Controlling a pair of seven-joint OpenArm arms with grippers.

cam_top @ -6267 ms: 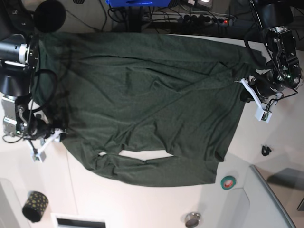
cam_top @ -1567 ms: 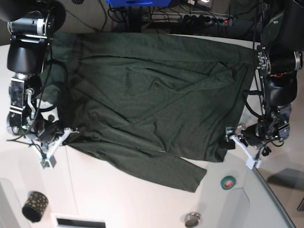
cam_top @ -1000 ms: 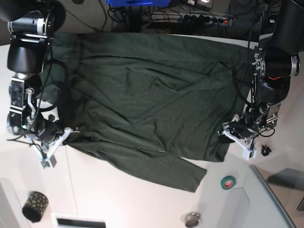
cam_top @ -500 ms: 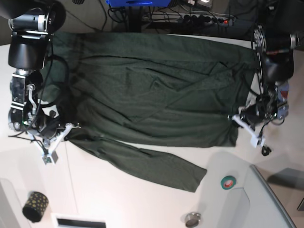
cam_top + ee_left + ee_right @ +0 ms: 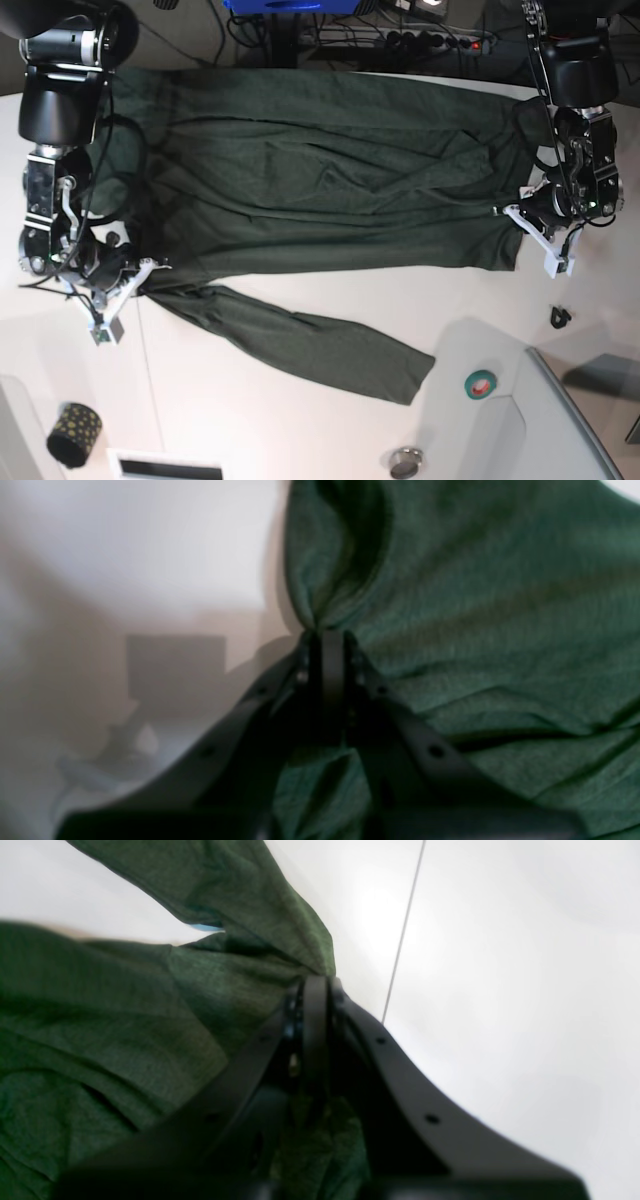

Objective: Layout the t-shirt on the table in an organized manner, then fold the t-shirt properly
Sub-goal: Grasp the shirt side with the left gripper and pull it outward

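Both arms reach low at opposite ends of the t-shirt [image 5: 320,190], jaws clamped on its edges; its hem now stretches straighter across the surface [image 5: 300,430].

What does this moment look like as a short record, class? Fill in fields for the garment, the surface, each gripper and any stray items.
garment: t-shirt, dark green, spread wide, one long sleeve trailing toward the near edge
surface: white table
left gripper: shut on the shirt's edge
right gripper: shut on the opposite edge
stray items: tape roll, dotted black cup, both clear of the cloth
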